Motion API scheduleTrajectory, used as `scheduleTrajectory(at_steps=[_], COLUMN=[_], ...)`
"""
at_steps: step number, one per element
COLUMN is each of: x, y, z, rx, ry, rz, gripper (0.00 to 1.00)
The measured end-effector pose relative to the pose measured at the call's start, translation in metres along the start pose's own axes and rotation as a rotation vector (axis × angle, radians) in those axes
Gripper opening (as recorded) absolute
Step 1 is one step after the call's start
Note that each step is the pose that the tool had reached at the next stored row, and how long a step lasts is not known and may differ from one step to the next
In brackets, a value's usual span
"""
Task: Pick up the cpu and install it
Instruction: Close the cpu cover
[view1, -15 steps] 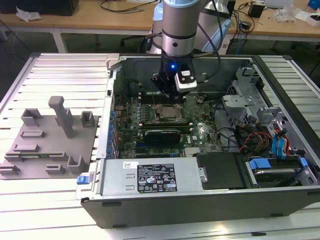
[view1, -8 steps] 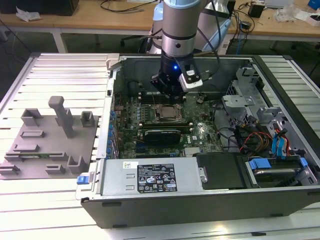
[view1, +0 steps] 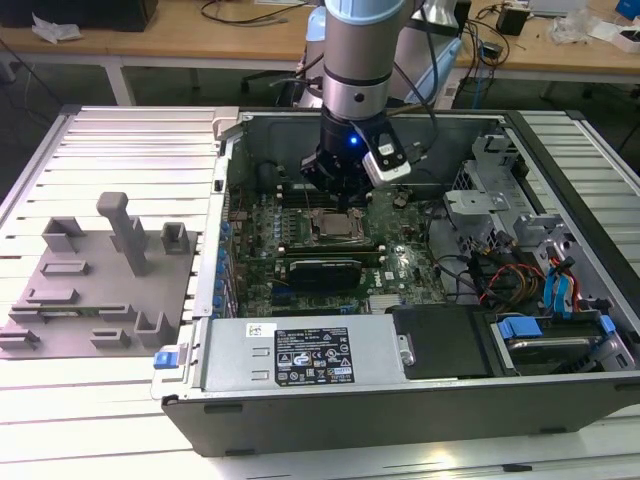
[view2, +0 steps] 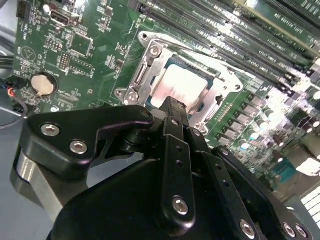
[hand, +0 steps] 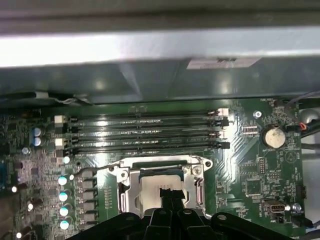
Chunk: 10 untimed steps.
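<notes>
The gripper (view2: 172, 106) hangs low over the motherboard (view2: 75, 45), fingers pinched together with nothing between them, tips right at the silver-white cpu (view2: 184, 85), which lies flat inside the metal-framed socket (view2: 142, 75), whether touching, can't tell.

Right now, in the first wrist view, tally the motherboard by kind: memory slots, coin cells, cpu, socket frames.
memory slots: 4
coin cell: 1
cpu: 1
socket frame: 1
Total: 7
</notes>
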<state>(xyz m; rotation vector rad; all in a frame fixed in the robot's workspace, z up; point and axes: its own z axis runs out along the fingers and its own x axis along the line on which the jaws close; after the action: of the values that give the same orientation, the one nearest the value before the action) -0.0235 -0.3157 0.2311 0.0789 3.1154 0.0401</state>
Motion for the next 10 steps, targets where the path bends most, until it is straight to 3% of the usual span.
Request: scheduleTrajectory(at_steps=[10], x=[0.0164], y=[-0.0072], z=[0.0061], rx=[-0.0002], ry=[-0.0001], rz=[-0.001], gripper=[0.11])
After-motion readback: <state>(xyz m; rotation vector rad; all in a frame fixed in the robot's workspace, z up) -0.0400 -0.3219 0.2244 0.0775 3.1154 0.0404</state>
